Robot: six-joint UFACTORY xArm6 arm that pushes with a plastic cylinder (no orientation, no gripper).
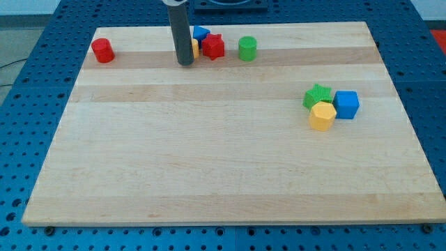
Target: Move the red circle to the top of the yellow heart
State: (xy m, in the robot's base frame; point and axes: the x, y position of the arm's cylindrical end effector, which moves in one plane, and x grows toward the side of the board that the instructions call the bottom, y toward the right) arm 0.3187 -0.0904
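Far at the tabletop's top left, the red circle looks light, hard and slidy. My tip, with no fingers, should push its left side toward the mostly hidden yellow heart.

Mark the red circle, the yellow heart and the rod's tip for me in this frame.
red circle [103, 50]: camera view, on its top face.
yellow heart [196, 48]: camera view, on the sliver showing right of the rod.
my tip [185, 63]: camera view, at the rod's very end.
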